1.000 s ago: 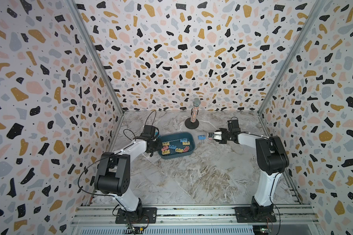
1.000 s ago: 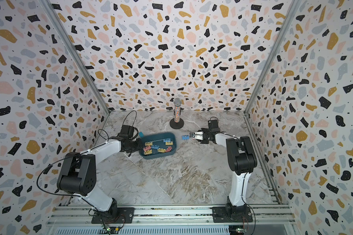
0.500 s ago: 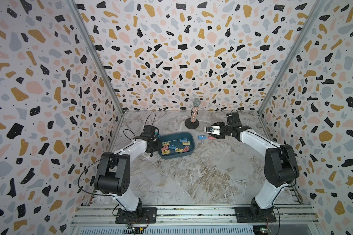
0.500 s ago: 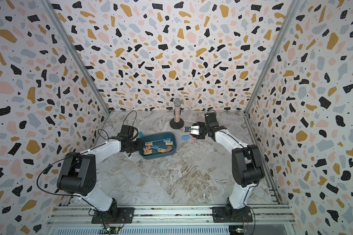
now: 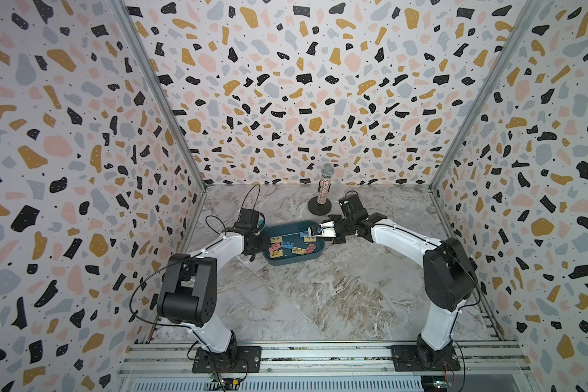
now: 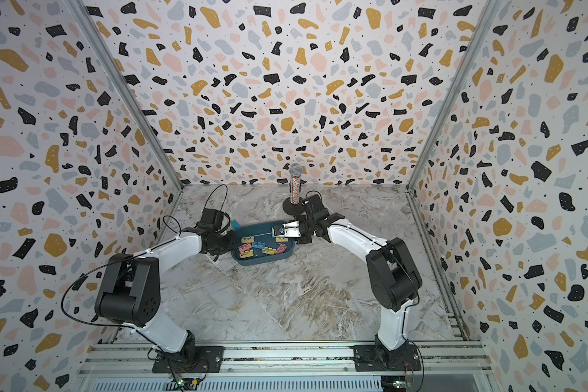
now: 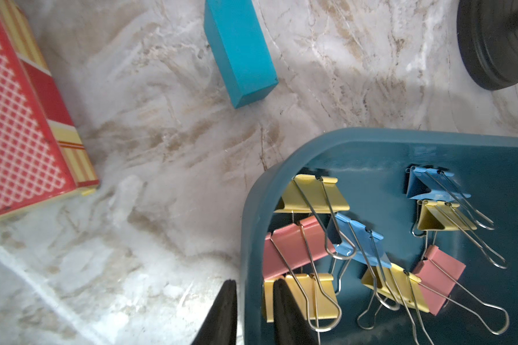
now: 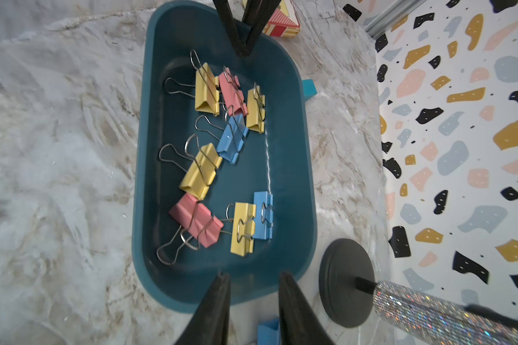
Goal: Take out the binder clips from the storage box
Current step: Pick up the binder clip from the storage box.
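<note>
**Eight clips in the tub, two out on the marble**

The dark teal storage box [image 5: 287, 259] sits toward the back of the marble surface [image 5: 319, 292], between the two arms, as both top views show. The left claw [image 7: 254, 282] is clamped together on the wall at its own end of the box. One dark finger [image 7: 222, 310] is outside the rim and the other is inside, next to a yellow clip. The right claw [image 8: 253, 274] hangs over the opposite end of the box, its fingers apart and nothing gripped between them.

Eight binder clips [image 8: 202, 171] lie on the floor of the box: four yellow, two pink and two blue. Their silver wire handles are splayed out, and several clips touch or overlap. A yellow one and a blue one lie side by side at the end nearest the right claw. A ninth, the blue clip [image 8: 265, 330], lies on the surface just outside that end wall, below the right claw and partly hidden by one of its fingers, and a tenth, a pink one, lies just beyond it.

A glitter-covered microphone [image 5: 323, 188] stands upright on a black round base near the back wall, just beside the right claw's end of the box. A bright teal block [image 7: 240, 50] and a red-and-yellow patterned carton [image 7: 21, 119] lie on the surface near the left claw's end, both apart from the box.
</note>
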{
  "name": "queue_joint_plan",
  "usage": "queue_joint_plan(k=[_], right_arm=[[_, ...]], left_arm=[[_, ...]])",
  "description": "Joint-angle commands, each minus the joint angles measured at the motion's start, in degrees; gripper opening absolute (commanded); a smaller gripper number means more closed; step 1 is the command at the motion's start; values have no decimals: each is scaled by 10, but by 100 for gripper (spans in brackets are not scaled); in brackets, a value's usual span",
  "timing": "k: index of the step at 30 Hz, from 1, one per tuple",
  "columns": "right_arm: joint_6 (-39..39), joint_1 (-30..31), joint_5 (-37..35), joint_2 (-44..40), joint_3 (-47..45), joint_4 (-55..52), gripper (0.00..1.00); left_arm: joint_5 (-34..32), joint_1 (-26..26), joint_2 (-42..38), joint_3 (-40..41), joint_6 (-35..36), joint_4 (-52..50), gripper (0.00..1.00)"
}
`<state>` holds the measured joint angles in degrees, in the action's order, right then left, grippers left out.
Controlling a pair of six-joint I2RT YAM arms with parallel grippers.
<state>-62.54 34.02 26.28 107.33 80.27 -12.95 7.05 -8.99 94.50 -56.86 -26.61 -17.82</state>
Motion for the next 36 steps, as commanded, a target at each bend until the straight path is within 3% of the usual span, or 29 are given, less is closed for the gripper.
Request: queue_joint_plan(k=[1, 14, 36], right_arm=[[41, 14, -29, 18, 39, -17, 30], [66, 50, -106, 108, 120, -31, 29], [79, 68, -193, 172, 181, -45, 29]], left_arm=[[1, 3, -15, 3, -2, 7, 25], [2, 4, -27, 7, -2, 7, 25], [3, 4, -29, 9, -3, 7, 25]])
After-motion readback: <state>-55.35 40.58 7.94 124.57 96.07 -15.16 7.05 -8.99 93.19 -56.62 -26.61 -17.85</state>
